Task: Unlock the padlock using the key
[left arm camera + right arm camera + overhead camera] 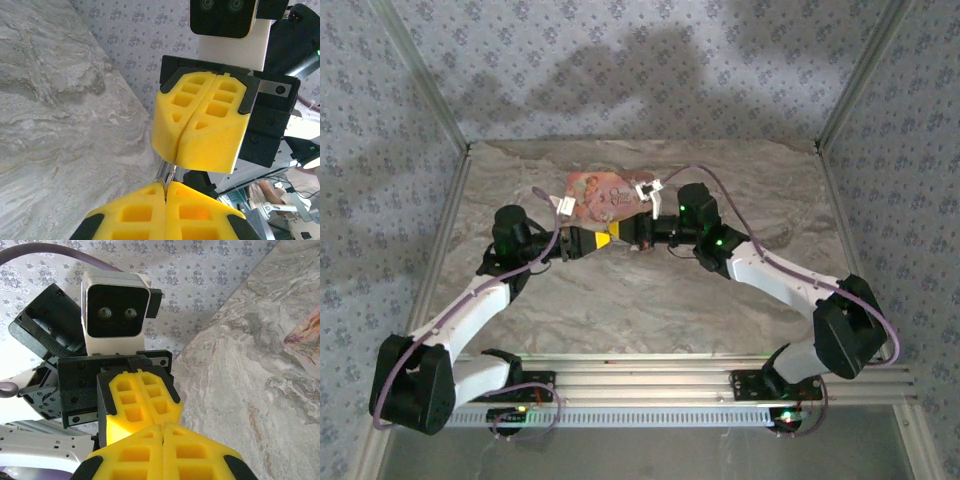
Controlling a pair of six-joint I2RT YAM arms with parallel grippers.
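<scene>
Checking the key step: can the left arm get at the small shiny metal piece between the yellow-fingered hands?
Likely yes: the left hand looks closed on the small shiny metal piece, tip to tip with the right hand, nothing between.

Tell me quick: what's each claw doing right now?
Left claw: shut, tips pinching a small shiny metal piece.
Right claw: shut; what it holds cannot be told.

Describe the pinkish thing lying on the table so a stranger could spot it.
Look at the grey marbled table, toward its far edge. Just behind where the left pincer and right pincer meet tip to tip lies a flat pinkish sheet. Its printed pink surface sets it apart from the yellow pads and the grey tabletop.
</scene>
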